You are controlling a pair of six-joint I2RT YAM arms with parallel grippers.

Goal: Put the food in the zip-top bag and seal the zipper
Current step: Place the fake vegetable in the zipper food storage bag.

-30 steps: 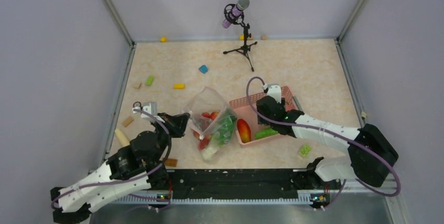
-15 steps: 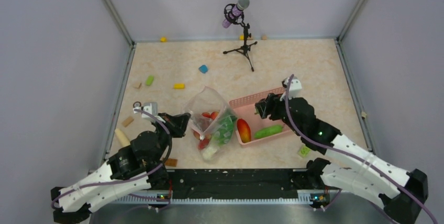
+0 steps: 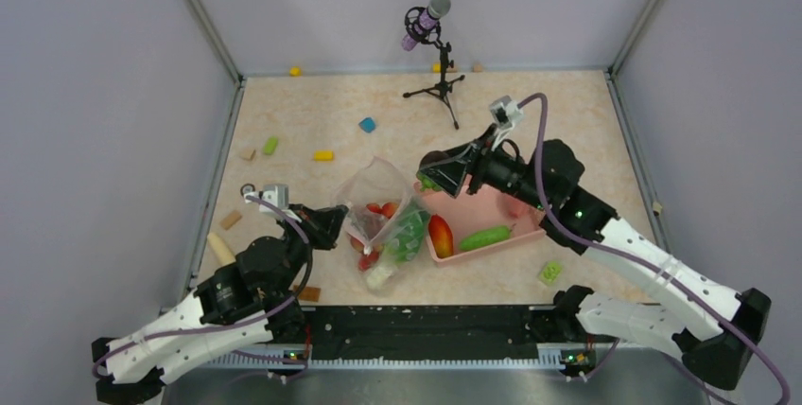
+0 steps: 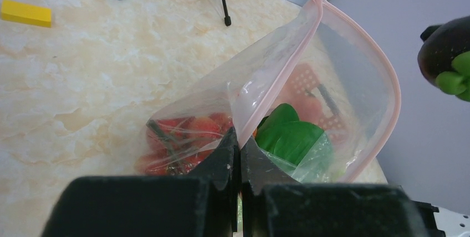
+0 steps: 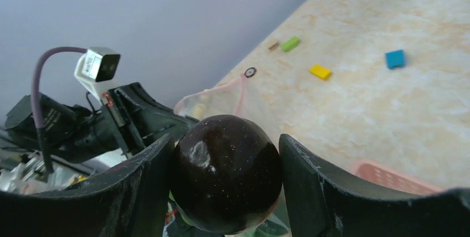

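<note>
The zip-top bag [image 3: 376,195] lies left of the pink basket [image 3: 494,213], its pink-edged mouth [image 4: 354,43] held open. It holds bok choy [image 3: 407,235] and red tomatoes [image 3: 380,208]; both show in the left wrist view, bok choy [image 4: 291,137] and tomatoes [image 4: 183,132]. My left gripper [image 3: 338,219] is shut on the bag's mouth edge [image 4: 240,140]. My right gripper [image 3: 430,176] is shut on a dark purple round fruit [image 5: 227,170] with a green cap [image 4: 451,79], held above the basket's back left corner. A mango [image 3: 440,235] and a cucumber [image 3: 485,237] lie in the basket.
A microphone on a tripod [image 3: 437,55] stands at the back. Small blocks lie about: blue [image 3: 367,125], yellow [image 3: 323,155], green [image 3: 270,145] and another green [image 3: 550,272] in front of the basket. Grey walls close in three sides.
My right arm has risen out of the basket with the dark fruit and swung left, towards the bag's mouth. The left gripper and the bag have not moved.
</note>
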